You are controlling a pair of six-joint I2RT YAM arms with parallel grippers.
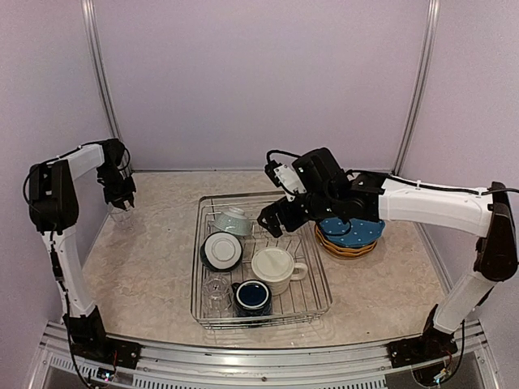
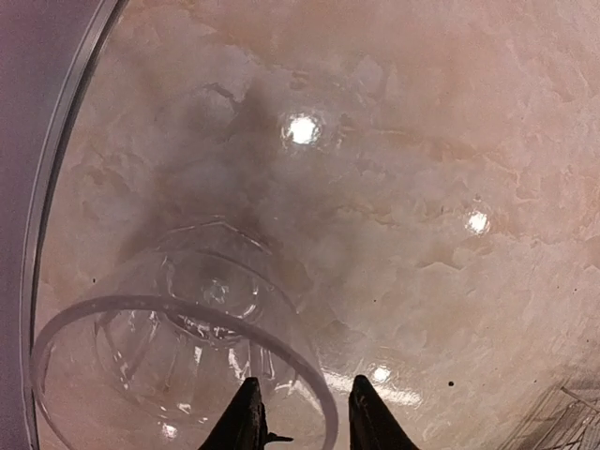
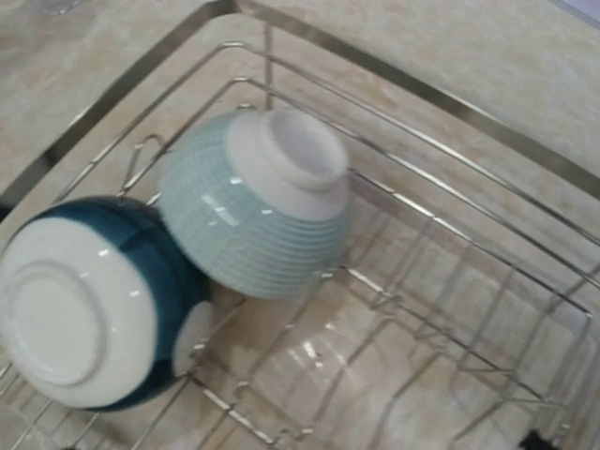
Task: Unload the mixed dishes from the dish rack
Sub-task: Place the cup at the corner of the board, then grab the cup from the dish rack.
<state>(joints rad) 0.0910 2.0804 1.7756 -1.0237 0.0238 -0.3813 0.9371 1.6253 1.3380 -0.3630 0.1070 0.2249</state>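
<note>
Two hazards stand out, one at each arm.

Left side: the left gripper [image 2: 305,382] is only slightly open, its fingertips straddling the near rim of a small clear glass [image 2: 187,309] that stands upright on the table [image 2: 422,187], well left of the dish rack [image 1: 261,323] and close to the side wall. The gap looks wider than the glass wall, so I judge the glass is not pinched. If the arm rises or swings before the jaws spread further, the inner finger could hook the rim and tip the glass.

Right side: the right gripper [image 1: 272,223] hangs over the far end of the rack, fully spread and empty. Below it a pale teal bowl [image 3: 258,202] lies upside down and tilted, touching a dark teal bowl [image 3: 84,300], also upside down. A grasp on the pale bowl's glazed foot or curved side could slip, and moving it could shift its neighbour. A finger could also snag the rack wires.

Also in the rack are a cream mug [image 1: 274,267], a navy mug [image 1: 253,297] and another clear glass [image 1: 217,290]. Dotted plates [image 1: 350,233] sit stacked just right of the rack.
</note>
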